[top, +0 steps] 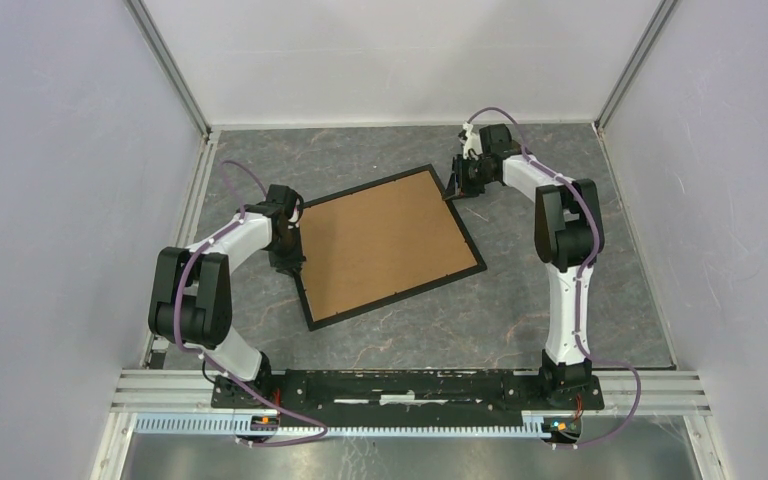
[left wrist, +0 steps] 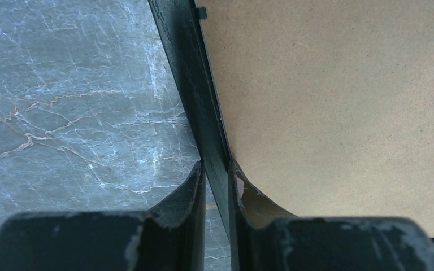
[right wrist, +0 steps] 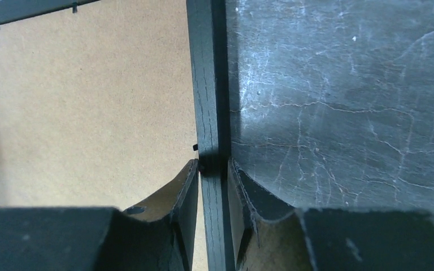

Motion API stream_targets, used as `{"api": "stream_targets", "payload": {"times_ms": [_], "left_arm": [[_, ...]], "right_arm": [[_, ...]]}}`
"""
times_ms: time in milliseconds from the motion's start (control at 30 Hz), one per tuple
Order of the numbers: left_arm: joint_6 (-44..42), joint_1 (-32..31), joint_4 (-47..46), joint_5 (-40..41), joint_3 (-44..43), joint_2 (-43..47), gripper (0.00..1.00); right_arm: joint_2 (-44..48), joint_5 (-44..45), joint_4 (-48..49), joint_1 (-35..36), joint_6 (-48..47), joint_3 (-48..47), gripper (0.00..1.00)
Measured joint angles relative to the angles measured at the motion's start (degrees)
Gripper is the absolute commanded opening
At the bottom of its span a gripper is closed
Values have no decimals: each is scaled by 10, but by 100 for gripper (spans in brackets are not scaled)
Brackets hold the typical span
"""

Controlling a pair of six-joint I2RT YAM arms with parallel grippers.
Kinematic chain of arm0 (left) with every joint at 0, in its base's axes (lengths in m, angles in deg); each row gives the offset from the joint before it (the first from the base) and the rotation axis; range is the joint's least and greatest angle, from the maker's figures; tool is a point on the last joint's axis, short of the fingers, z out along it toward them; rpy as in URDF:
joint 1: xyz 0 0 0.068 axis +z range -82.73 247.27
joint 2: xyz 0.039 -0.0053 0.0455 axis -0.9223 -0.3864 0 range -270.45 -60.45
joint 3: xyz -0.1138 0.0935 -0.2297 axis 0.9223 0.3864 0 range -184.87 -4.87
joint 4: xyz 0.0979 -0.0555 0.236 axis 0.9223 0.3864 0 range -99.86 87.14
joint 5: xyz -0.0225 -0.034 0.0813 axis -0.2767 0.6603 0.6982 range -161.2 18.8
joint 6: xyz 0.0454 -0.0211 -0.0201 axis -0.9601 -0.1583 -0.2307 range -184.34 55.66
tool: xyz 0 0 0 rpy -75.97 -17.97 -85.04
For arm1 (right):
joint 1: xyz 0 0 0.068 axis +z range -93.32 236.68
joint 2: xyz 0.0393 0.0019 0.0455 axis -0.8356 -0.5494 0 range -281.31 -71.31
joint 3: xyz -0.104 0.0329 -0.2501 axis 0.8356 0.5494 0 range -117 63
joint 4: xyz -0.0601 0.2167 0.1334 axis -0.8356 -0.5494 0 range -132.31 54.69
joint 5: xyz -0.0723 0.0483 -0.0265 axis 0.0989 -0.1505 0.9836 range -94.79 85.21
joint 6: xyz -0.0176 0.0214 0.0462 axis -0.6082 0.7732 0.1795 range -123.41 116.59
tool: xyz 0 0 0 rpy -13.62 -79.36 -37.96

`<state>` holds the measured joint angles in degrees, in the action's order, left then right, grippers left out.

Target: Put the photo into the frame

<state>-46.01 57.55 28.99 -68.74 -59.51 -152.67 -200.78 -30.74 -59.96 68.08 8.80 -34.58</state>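
The black frame (top: pixel 397 298) lies flat at the middle of the grey marbled worktop (top: pixel 430 340), turned askew so one corner points to about 1 o'clock. Its back faces up and the plain brown backing board (top: pixel 385 245) fills the opening. The left gripper (left wrist: pixel 216 166) is on the frame's 9 o'clock rail, jaws narrow and pinched on the thin black bar, one finger on the worktop side and one over the board. The right gripper (right wrist: pixel 212 164) straddles the rail near the 2 o'clock corner the same way, but with jaws still part open on either side of the bar.
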Motion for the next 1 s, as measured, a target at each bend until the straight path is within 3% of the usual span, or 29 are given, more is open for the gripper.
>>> {"api": "stream_targets", "payload": {"times_ms": [1000], "left_arm": [[0, 0, 0, -2, 0, 0, 2]], "right_arm": [[-33, -72, 54, -28, 62, -10, 34]]}}
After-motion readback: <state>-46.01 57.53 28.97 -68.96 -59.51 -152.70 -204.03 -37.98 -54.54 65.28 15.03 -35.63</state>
